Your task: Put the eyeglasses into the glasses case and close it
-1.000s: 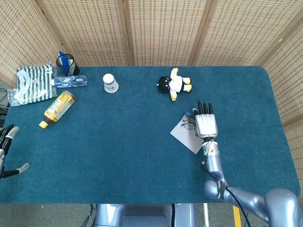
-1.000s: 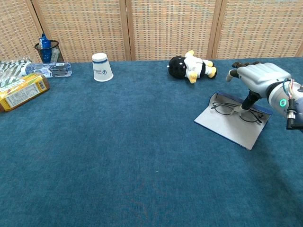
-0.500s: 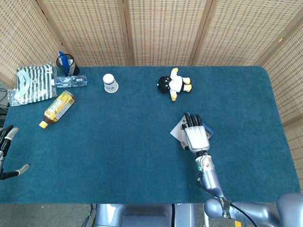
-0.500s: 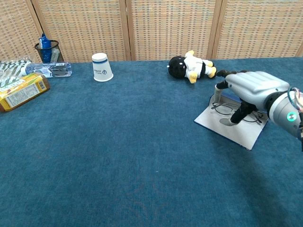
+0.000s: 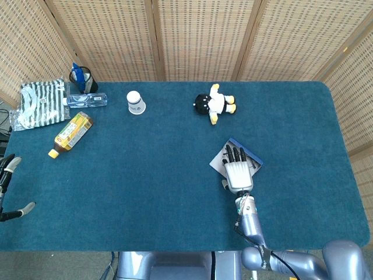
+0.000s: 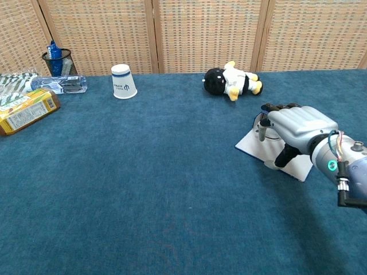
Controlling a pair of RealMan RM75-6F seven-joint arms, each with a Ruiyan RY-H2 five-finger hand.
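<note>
The glasses case (image 5: pixel 218 161) lies opened flat on the blue table, right of centre, pale grey with a blue far edge (image 5: pixel 250 154). In the chest view the glasses case (image 6: pixel 250 144) shows in front of and below my right hand (image 6: pixel 298 125). That right hand (image 5: pixel 238 171) lies palm down over the case with its fingers stretched out, and it hides nearly all of the eyeglasses. Its thumb (image 6: pixel 282 158) reaches down to the case. I cannot see any grip on the glasses. My left hand (image 5: pixel 7 175) hangs off the table's left edge, fingers apart and holding nothing.
A plush doll (image 5: pixel 214 103) lies behind the case. A white paper cup (image 5: pixel 135 102) stands at the back. At the far left are a tea bottle (image 5: pixel 71 133), a water bottle (image 5: pixel 86 100), a pen holder (image 5: pixel 81 77) and a striped bag (image 5: pixel 39 102).
My right hand has slid left and toward the near edge, from the case's right side to directly over it. The eyeglasses, plainly visible before, are now covered. The left hand has barely moved.
</note>
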